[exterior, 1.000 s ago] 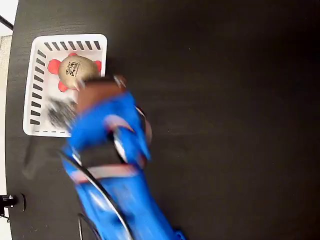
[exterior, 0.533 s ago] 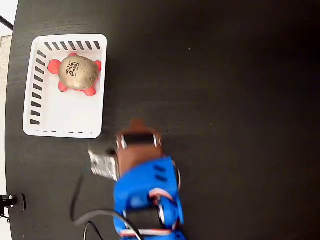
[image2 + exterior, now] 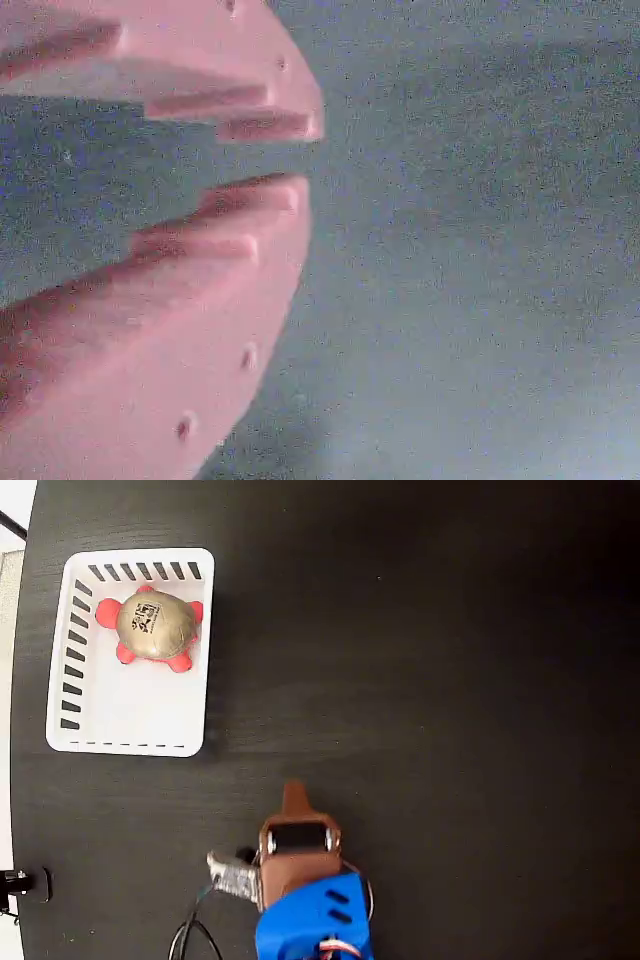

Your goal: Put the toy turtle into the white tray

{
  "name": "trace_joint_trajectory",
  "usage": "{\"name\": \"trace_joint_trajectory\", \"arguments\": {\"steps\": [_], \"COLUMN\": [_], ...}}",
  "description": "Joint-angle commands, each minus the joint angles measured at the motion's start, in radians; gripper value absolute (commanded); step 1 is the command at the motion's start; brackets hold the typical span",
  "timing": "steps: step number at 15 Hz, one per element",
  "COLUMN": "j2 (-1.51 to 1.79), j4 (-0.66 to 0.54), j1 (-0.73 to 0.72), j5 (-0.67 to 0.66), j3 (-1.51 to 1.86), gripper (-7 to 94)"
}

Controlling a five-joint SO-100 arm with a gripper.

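The toy turtle [image 3: 156, 627], with a beige-gold shell with dark print and red-pink legs, lies inside the white tray [image 3: 128, 735] at the upper left of the fixed view, in the tray's upper half. My gripper [image 3: 294, 792] is far below and to the right of the tray, over bare black table, its brown fingers drawn together into one tip. In the wrist view the gripper [image 3: 308, 155] shows two pink fingers with only a thin slit between them and nothing held. Neither turtle nor tray appears in the wrist view.
The black table [image 3: 450, 680] fills the fixed view. The blue arm [image 3: 312, 925] and its cable [image 3: 195, 935] sit at the bottom edge. A small black clamp [image 3: 18, 883] is at the table's left edge.
The arm has pulled back from the tray toward the bottom of the fixed view, leaving the turtle lying in the tray uncovered.
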Motion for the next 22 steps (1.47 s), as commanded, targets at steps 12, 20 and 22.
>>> {"name": "trace_joint_trajectory", "arguments": {"steps": [12, 20, 22], "j2": [0.141, 0.141, 0.141], "j4": [0.146, 0.146, 0.146], "j1": [0.018, 0.017, 0.017], "j5": [0.009, 0.008, 0.008], "j3": [-0.002, -0.002, -0.002], "gripper": [0, 0, 0]}}
